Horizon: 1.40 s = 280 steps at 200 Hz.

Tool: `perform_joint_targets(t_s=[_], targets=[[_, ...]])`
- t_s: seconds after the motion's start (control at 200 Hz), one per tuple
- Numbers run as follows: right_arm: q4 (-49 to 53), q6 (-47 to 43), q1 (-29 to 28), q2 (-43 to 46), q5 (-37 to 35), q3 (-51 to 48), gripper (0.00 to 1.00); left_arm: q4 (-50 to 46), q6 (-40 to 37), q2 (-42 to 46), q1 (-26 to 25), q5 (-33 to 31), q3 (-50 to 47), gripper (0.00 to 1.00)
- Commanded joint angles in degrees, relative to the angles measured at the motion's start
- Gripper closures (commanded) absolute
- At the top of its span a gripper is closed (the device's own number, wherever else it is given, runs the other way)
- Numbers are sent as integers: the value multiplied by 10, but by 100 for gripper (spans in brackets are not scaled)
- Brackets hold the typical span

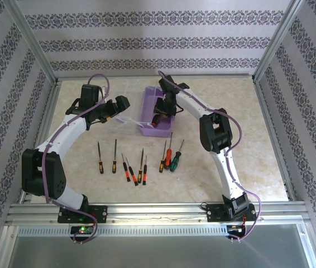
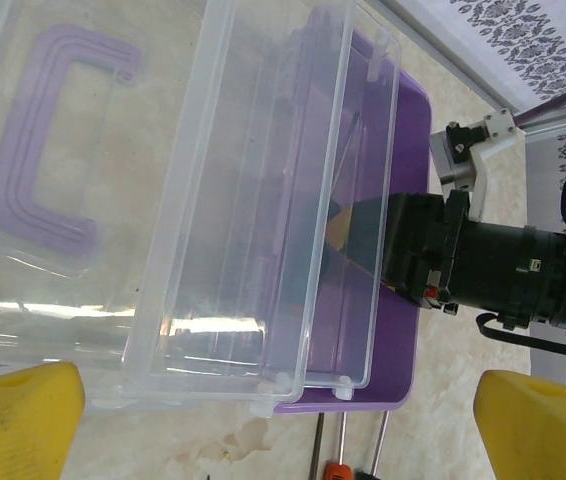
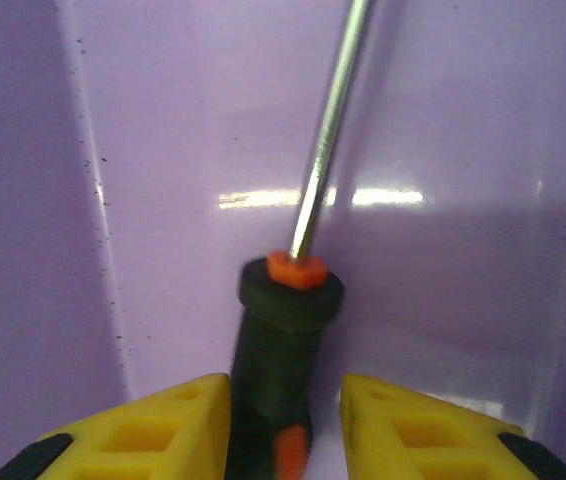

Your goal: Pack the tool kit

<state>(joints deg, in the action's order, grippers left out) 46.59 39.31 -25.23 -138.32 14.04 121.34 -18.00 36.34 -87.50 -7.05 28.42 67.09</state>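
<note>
The purple box (image 1: 147, 131) of the tool kit stands open at the back middle of the table. My right gripper (image 1: 161, 114) reaches down inside it. In the right wrist view a screwdriver (image 3: 283, 330) with a black and orange-red handle stands between the yellow fingers (image 3: 163, 430), its shaft over the purple floor of the box. The left finger touches the handle and a gap shows on the right, so the jaws (image 3: 285, 420) are open. My left gripper (image 1: 110, 111) is open beside the clear lid (image 2: 53, 180) and the clear tray (image 2: 263, 200), with nothing between its fingers (image 2: 23, 420).
Several screwdrivers (image 1: 141, 164) with black, orange-red, yellow and green handles lie in a row on the marble table (image 1: 247, 139), in front of the box. Metal frame posts and patterned walls surround the table.
</note>
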Motion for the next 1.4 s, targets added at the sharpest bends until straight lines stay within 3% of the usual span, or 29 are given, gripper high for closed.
perform_joint_targets(t_s=[0.0, 0.3, 0.53, 0.65, 0.779, 0.924, 0.994, 1.169, 1.394], targets=[[25, 5, 4, 5, -8, 31, 62, 9, 0, -2, 4, 10, -1, 0], [34, -2, 6, 66, -27, 35, 60, 18, 4, 6, 4, 23, -2, 0], [17, -14, 9, 148, -39, -17, 60, 32, 14, 9, 4, 40, -7, 0], [-9, -17, 8, 223, -64, -110, 61, 42, 24, 10, 2, 52, -10, 0], [-47, -13, 0, 325, -122, -275, 62, 53, 30, 14, -9, 61, -14, 0], [-48, 0, -16, 417, -199, -440, 57, 57, 26, 12, -49, 65, -15, 0], [-63, 17, -23, 452, -198, -513, 57, 59, 25, 10, -78, 63, -18, 0], [-126, 64, -56, 487, -157, -622, 55, 59, 20, 7, -145, 71, -14, 0], [-189, 134, -114, 438, -130, -657, 54, 36, -7, 0, -182, 53, -5, 0]])
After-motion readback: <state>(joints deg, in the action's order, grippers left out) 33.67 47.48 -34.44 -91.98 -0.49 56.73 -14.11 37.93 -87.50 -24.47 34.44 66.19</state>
